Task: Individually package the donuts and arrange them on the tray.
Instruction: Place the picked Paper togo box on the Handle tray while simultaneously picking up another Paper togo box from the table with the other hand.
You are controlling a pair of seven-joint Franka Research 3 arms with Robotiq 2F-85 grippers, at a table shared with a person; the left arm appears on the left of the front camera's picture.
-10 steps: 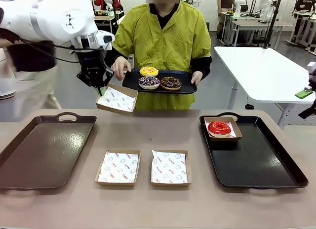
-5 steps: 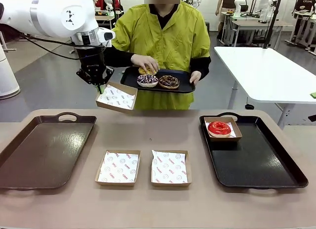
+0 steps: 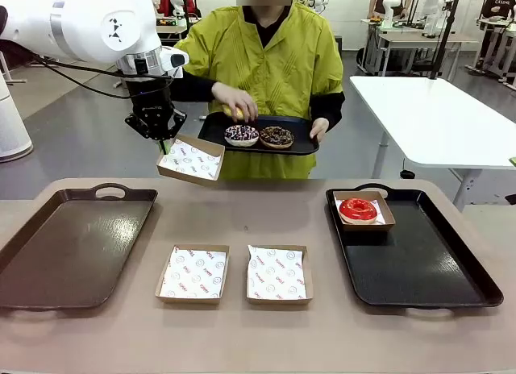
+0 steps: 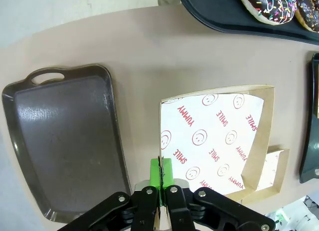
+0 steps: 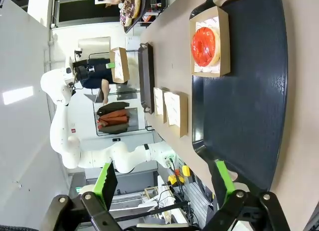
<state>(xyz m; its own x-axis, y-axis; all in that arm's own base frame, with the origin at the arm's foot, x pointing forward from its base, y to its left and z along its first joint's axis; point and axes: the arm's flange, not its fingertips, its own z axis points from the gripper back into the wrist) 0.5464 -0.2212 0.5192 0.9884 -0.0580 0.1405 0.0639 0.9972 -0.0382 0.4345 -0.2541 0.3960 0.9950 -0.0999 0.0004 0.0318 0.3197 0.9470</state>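
Left fingers (image 4: 160,172) were clamped on the rim of a paper-lined box (image 3: 190,160), held up beside the person's tray (image 3: 300,145) — their hand (image 3: 235,101) was on the yellow donut (image 3: 238,114). Right fingers (image 5: 105,183) gaped wide, empty. Red donut (image 3: 358,209) sat boxed on the rt black tray (image 3: 419,269) — counter's far corner.

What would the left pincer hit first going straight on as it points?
Left pincer, shut on a paper-lined box, probably meets bare table beside the brown tray. Depth unclear; the hanging box could touch first.
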